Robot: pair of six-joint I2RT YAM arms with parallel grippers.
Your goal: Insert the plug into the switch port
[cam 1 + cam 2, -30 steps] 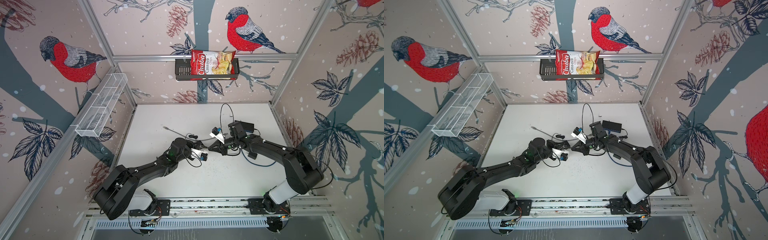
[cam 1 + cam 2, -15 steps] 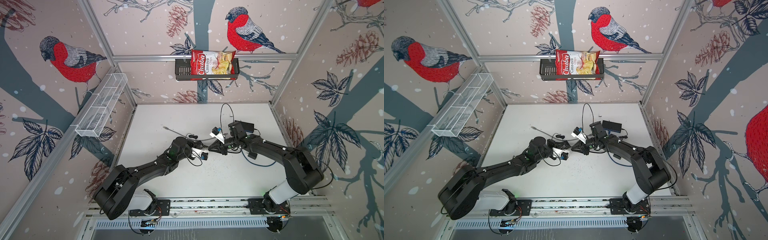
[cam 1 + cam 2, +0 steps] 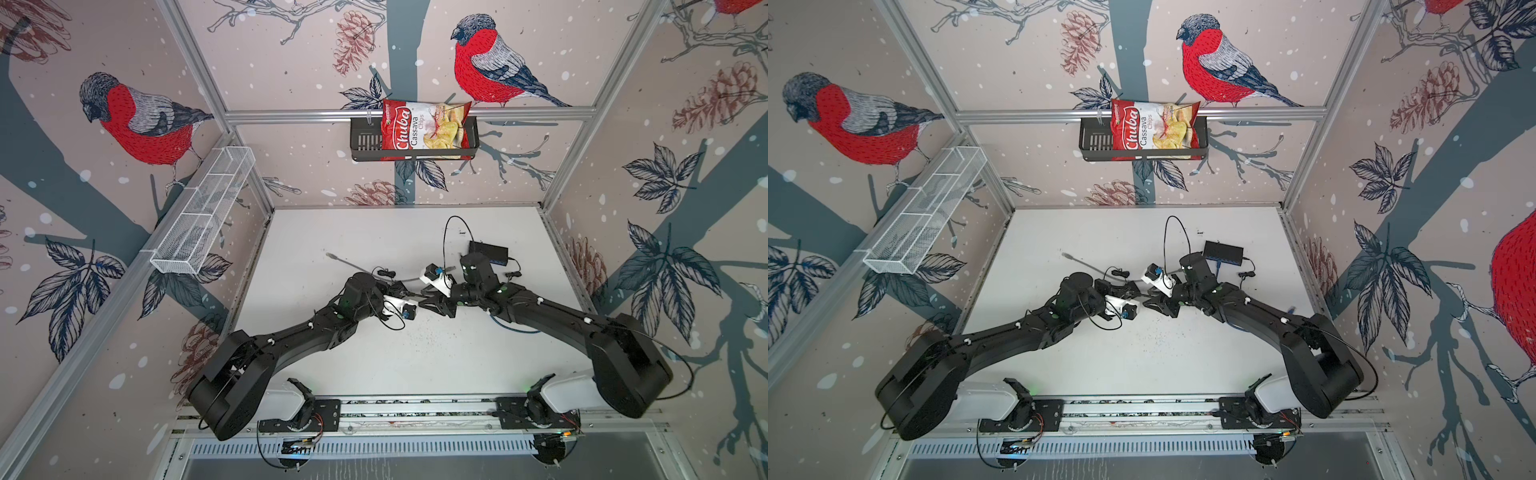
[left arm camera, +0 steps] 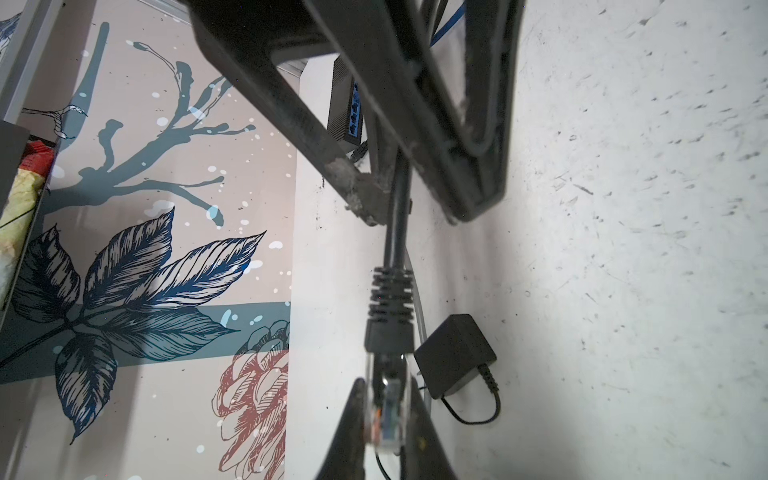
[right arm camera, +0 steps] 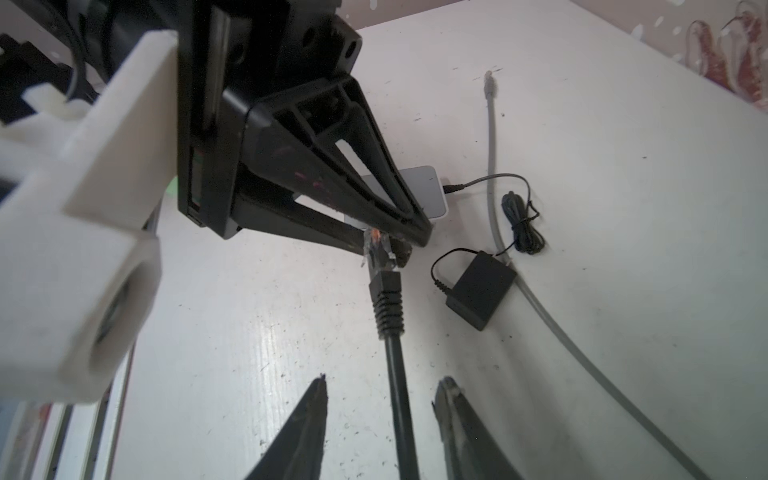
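In both top views the plug is too small to make out where the two arms meet over the bench (image 3: 415,353); only the wrist views show it. The switch (image 3: 488,251) sits toward the bench's far right, apart from the plug. In the left wrist view its blue ports are partly hidden behind the right fingers (image 4: 282,95). Bare bench lies on the near side of the arms. A power adapter (image 5: 480,289) and a grey cable (image 5: 492,145) lie near the plug. The left fingers (image 5: 307,174) are narrow, pinching the clear plug (image 5: 376,249) at their tips. The right fingers stand apart, with the black cable (image 5: 395,374) running between them and a gap showing on each side.
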